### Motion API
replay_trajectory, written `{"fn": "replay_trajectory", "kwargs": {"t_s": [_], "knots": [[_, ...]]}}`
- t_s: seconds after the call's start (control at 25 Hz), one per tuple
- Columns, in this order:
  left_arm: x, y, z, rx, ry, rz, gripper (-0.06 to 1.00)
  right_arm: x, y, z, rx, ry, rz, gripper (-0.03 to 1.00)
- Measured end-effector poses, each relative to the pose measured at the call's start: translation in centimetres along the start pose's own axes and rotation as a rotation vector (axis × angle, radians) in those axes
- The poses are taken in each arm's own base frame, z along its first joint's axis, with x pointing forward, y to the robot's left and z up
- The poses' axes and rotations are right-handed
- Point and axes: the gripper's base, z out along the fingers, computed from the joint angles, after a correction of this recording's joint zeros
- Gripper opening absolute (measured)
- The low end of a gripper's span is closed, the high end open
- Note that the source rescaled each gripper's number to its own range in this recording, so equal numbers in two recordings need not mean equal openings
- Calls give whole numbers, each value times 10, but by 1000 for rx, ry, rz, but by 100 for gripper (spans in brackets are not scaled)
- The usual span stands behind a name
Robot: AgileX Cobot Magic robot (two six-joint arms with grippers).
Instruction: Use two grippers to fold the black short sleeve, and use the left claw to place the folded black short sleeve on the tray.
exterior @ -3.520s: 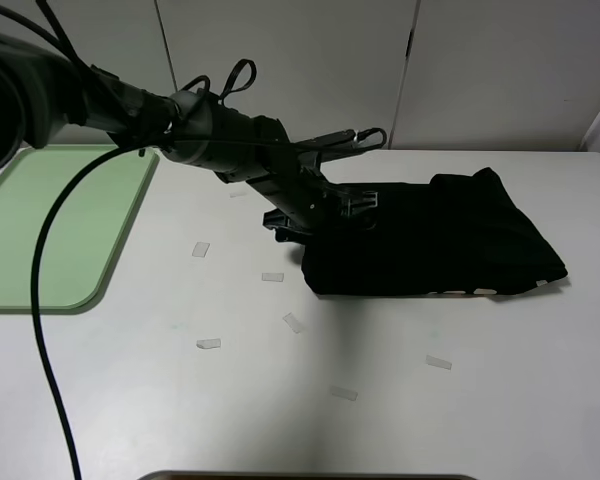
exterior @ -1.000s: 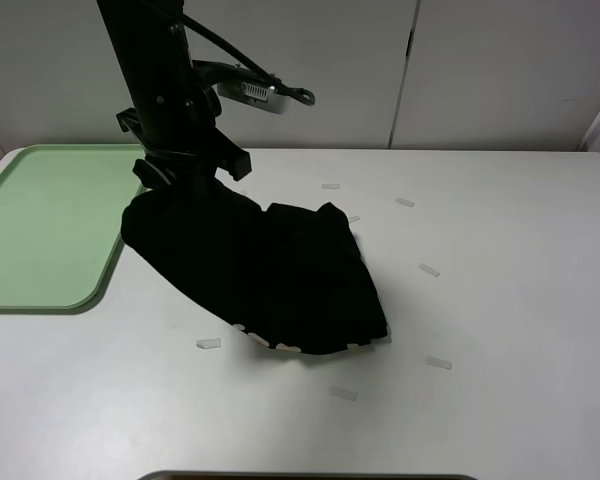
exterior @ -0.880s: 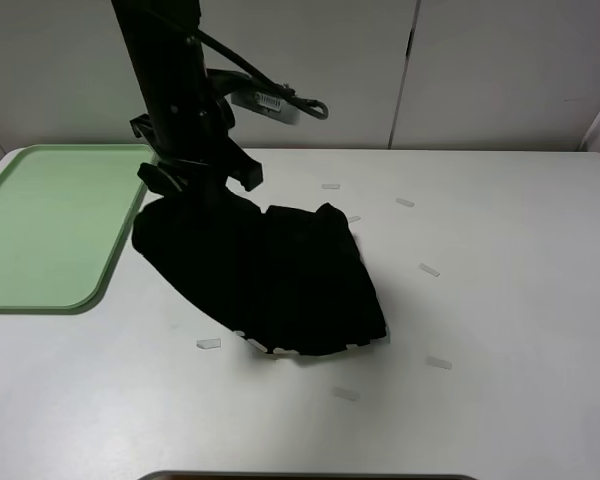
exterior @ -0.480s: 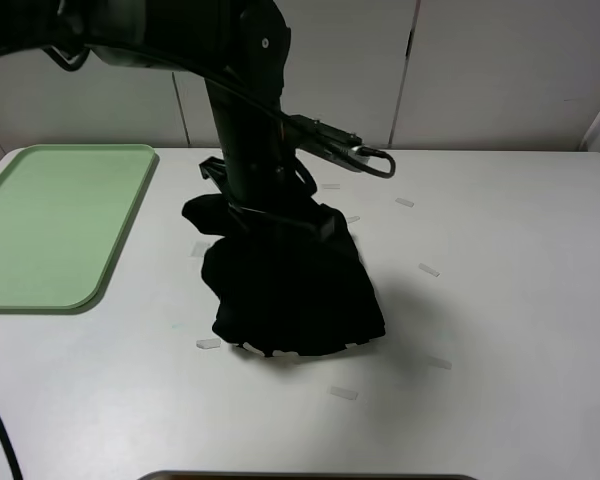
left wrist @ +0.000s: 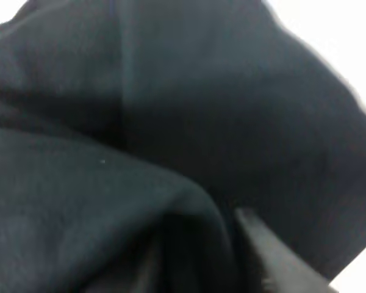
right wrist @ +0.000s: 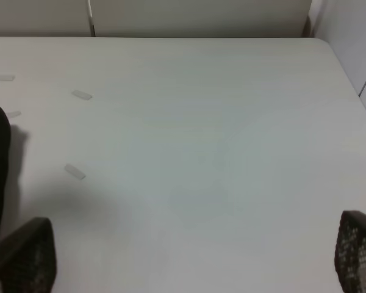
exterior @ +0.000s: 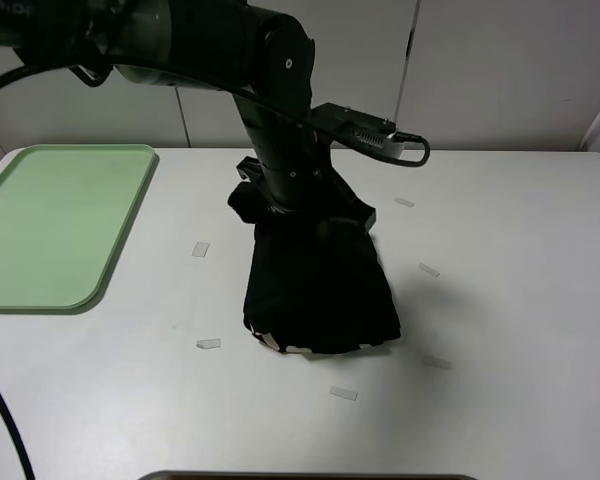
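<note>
Black arm (exterior: 205, 42), black cable (exterior: 1, 420)

- Shirt (exterior: 320, 290): black cloth, matt and soft, lying in loose creases; up close in the left wrist view the weave looks fine and slightly fuzzy.
- Tray (exterior: 40, 230): pale green plastic, smooth, with a faint sheen.
- Table (exterior: 520, 300): white, smooth, matt.
- Strips (exterior: 208, 343): thin white paper.
- Left arm (exterior: 210, 40): black, smooth, slightly glossy casing.
- Right gripper (right wrist: 192, 262): black pads (right wrist: 27, 256) with a rough, dotted texture.

Left tool (exterior: 302, 198) swung right, away from tray (exterior: 50, 230); black short sleeve (exterior: 320, 290) bunched narrower.
</note>
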Motion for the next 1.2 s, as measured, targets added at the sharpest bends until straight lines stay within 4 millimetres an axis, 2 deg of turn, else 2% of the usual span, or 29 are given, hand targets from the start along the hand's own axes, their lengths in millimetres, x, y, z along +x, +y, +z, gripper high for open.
{"fn": "replay_trajectory", "kwargs": {"t_s": [0.2,0.28,0.48,0.72,0.84,1.04,1.2], "knots": [[-3,-8,15,37,-37,-16,85,0,0,0,0,0,0,100],[-4,-10,16,42,-43,-14,94,0,0,0,0,0,0,100],[-7,-12,4,52,-81,4,99,0,0,0,0,0,0,100],[-16,-16,-42,60,-125,34,100,0,0,0,0,0,0,100],[-14,-13,-65,56,-97,34,100,0,0,0,0,0,0,100],[0,9,-87,14,39,2,100,0,0,0,0,0,0,100],[11,32,-89,-57,170,-15,100,0,0,0,0,0,0,100]]}}
